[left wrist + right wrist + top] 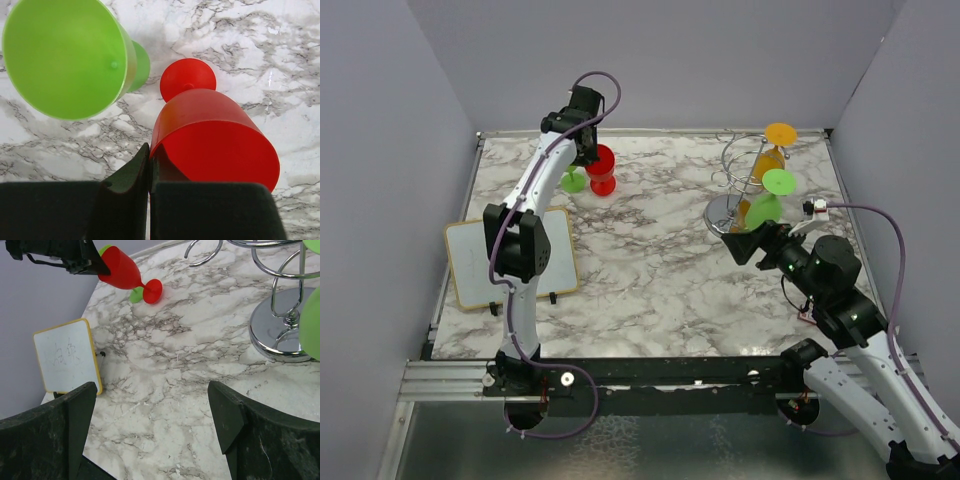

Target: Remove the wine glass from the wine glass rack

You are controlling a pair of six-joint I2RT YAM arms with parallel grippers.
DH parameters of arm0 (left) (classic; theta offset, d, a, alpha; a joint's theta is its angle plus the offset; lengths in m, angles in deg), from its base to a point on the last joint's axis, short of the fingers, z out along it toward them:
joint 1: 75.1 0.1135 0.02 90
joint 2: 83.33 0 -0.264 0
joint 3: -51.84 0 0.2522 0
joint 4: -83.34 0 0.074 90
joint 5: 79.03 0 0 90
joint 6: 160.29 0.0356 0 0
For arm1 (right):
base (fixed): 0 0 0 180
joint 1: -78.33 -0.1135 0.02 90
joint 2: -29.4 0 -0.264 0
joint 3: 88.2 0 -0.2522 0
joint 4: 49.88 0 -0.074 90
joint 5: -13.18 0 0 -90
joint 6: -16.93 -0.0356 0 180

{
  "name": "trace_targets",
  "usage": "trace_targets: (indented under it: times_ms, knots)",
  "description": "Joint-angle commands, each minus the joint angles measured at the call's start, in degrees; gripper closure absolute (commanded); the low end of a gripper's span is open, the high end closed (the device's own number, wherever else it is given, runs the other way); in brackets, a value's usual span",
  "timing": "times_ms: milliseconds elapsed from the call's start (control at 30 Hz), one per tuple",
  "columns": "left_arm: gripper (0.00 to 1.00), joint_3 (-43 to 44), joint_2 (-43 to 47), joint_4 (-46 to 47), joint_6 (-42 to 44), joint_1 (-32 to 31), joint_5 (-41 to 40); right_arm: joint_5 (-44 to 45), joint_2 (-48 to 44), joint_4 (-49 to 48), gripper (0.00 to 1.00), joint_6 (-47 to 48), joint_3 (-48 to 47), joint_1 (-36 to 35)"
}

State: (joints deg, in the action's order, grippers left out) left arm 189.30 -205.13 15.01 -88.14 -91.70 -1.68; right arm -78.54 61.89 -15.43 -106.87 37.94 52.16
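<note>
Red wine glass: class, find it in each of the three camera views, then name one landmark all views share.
Top external: red wine glass upper left, at the table's far side.
Left wrist: fills the lower right, foot above it.
Right wrist: top left, tilted.
Shared landmark: the green wine glass right beside it.

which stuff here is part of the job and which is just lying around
Job: rack; orange glass and green glass hanging on it; red glass in left gripper.
Lying about: whiteboard; second green glass on the table.
</note>
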Motion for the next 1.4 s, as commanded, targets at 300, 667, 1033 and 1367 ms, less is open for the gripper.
trace_targets:
  times_ms: [300,667,1033,1367]
  knots:
    - [0.95,5.81,-4.76,-1.64,1.23,1.13,2.43,1.97,-1.45,-0.84,0.06,-0.12,1.35,-0.19]
    - [0.75,7.92,-4.9,-1.77,1.73,1.31,2.66,2.08,-2.48,-1.33,0.06,-0.17,1.93,-0.19]
    - [0.5,10.56,-1.82,-2.05,4.36,1.4,2.5,2.86,-2.79,-1.57,0.07,0.54,2.12,-0.18]
    - [0.41,4.43,9.72,-0.42,4.41,1.31,11.54,2.24,-4.6,-4.26,0.07,7.72,3.27,-0.19]
